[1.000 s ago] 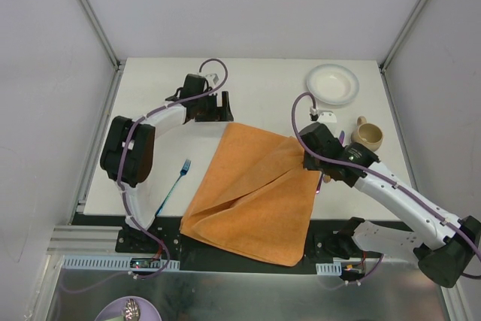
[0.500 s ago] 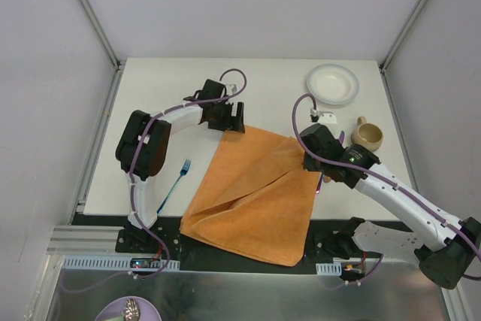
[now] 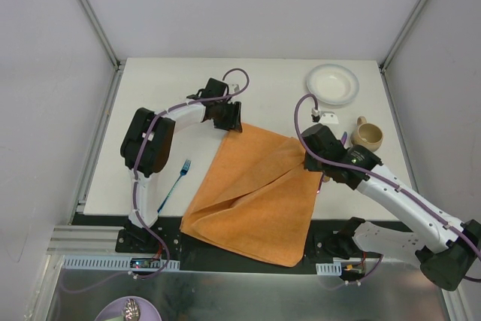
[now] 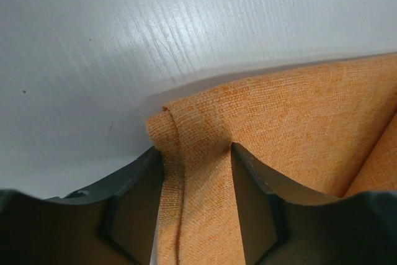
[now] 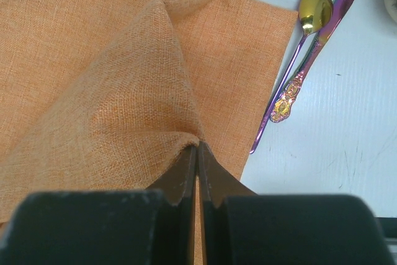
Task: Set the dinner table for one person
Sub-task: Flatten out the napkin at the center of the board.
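The orange cloth (image 3: 252,186) lies skewed on the white dinner table (image 3: 165,88), its near edge hanging past the table's front. My left gripper (image 3: 229,116) is down at the cloth's far left corner. In the left wrist view the left gripper (image 4: 197,153) stands partly open, with a raised ridge of cloth (image 4: 298,116) between its fingers. My right gripper (image 3: 316,171) is at the cloth's right edge. In the right wrist view the right gripper (image 5: 198,147) is shut on a lifted fold of cloth (image 5: 93,60).
A blue fork (image 3: 174,184) lies left of the cloth. A white plate (image 3: 331,83) and a beige mug (image 3: 367,136) stand at the back right. A gold-bowled spoon (image 5: 313,4) and a purple knife (image 5: 322,29) lie beside the cloth's right edge.
My left gripper has moved right onto the cloth's far left corner, and its jaws have narrowed around it. The right arm has held still with its fold.
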